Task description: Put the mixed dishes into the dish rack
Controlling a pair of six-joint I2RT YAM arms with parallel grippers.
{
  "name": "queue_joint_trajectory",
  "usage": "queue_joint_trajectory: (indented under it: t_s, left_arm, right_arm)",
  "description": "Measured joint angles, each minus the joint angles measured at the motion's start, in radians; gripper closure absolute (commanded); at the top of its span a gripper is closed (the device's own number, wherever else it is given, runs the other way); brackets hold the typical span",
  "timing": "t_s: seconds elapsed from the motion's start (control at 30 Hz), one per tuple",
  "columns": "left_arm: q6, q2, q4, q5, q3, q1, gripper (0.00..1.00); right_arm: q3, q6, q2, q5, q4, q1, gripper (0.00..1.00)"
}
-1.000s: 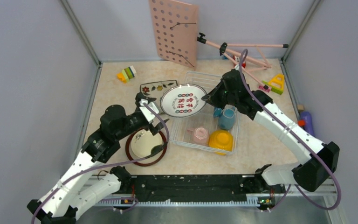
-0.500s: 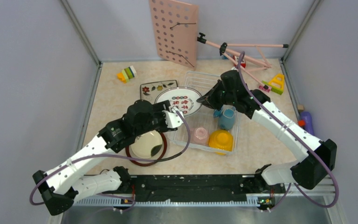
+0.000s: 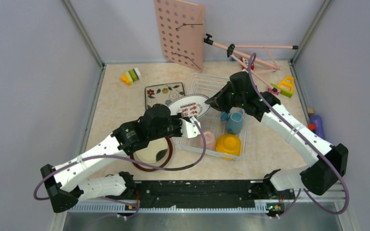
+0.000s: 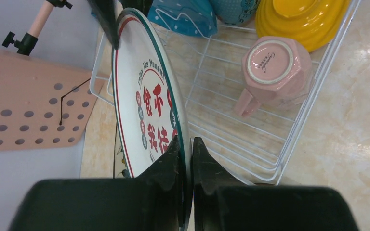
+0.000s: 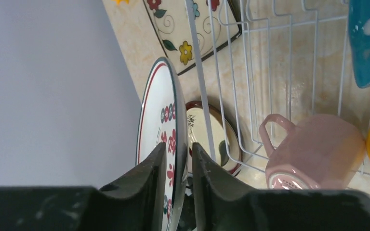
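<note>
The dish rack stood on the surface with its far-left bay bare, and above that side the white plate with characters hung on edge, tilted, with both arms' fingers at opposite points of its rim. The left arm's fingers were closed narrow on one side of the rim and the right arm's fingers were opening on the other. The step appeared to be a shared lowering or a handover. Done well, the arms would move as one so the rim is not twisted, one side would let go only once the other's hold is sure, and the plate would go down between the wires clear of the upturned pink cup. The yellow bowl and blue-grey mug already sat in the rack's right half. The brown-rimmed plate and square floral plate waited outside it. The left arm covered part of the brown-rimmed plate, and the blue polka-dot item was cut off at the frame's top. Whether the held plate's lower edge touched the wires could not be told.
</note>
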Motion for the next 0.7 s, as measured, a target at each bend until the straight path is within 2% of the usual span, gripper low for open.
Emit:
queue_joint_trajectory:
  t_s: [0.03, 0.07, 0.23, 0.3, 0.47, 0.7]
  left_arm:
    - [-0.014, 0.001, 0.006, -0.001, 0.000, 0.000, 1.00]
    - [-0.023, 0.001, 0.006, -0.005, 0.000, 0.000, 1.00]
    - [-0.063, -0.002, 0.012, -0.041, -0.001, 0.001, 1.00]
    - [-0.081, -0.007, 0.022, -0.056, -0.004, 0.000, 1.00]
    - [-0.167, -0.050, 0.103, -0.126, -0.050, 0.001, 1.00]
    - [-0.387, -0.075, 0.233, -0.301, -0.072, 0.002, 1.00]
  right_arm:
    - [-0.001, 0.001, 0.000, -0.003, 0.005, -0.002, 0.42]
    - [-0.001, 0.005, -0.004, -0.005, 0.016, -0.004, 0.31]
    - [-0.021, -0.004, -0.074, -0.021, 0.089, -0.035, 0.12]
    - [-0.034, -0.005, -0.109, -0.023, 0.101, -0.068, 0.08]
    - [-0.040, -0.042, -0.171, 0.005, 0.092, -0.133, 0.06]
    - [-0.040, -0.172, -0.282, 0.175, 0.014, -0.150, 0.07]
